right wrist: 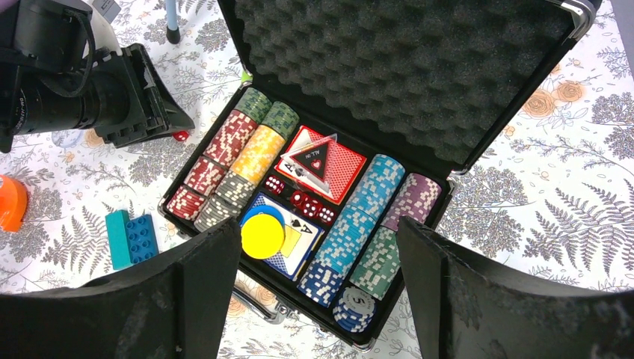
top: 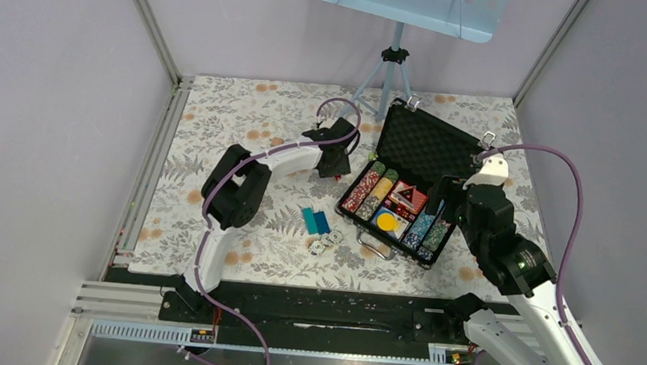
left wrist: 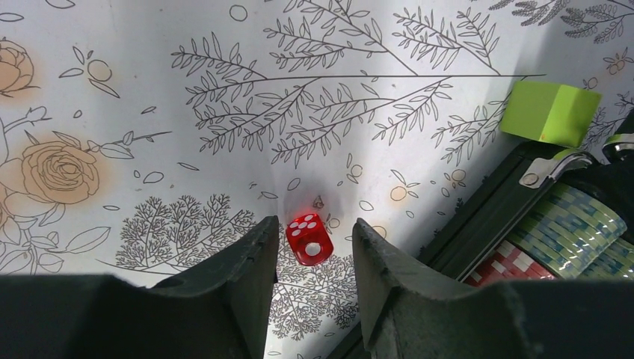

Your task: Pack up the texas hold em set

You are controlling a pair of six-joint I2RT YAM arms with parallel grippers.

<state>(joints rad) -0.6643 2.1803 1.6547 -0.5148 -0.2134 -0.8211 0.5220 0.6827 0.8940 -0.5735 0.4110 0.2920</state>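
The black case [top: 432, 139] lies open at the right of the table, its foam-lined lid [right wrist: 389, 67] tilted back. Its tray holds rows of chips [right wrist: 359, 217], cards, red dice and a yellow disc [right wrist: 262, 235]. A loose red die [left wrist: 309, 239] sits on the cloth just left of the case. My left gripper [left wrist: 314, 224] is low over it, open, with a finger on each side and a small gap to each. My right gripper [right wrist: 320, 228] hangs open above the back right part of the case's tray, holding nothing.
Teal and blue bricks [top: 315, 221] lie left of the case's front, with small pale pieces [top: 322, 245] beside them. An orange piece [right wrist: 11, 202] sits further left. A green block [left wrist: 549, 112] rests by the case's far corner. A tripod [top: 391, 74] stands behind.
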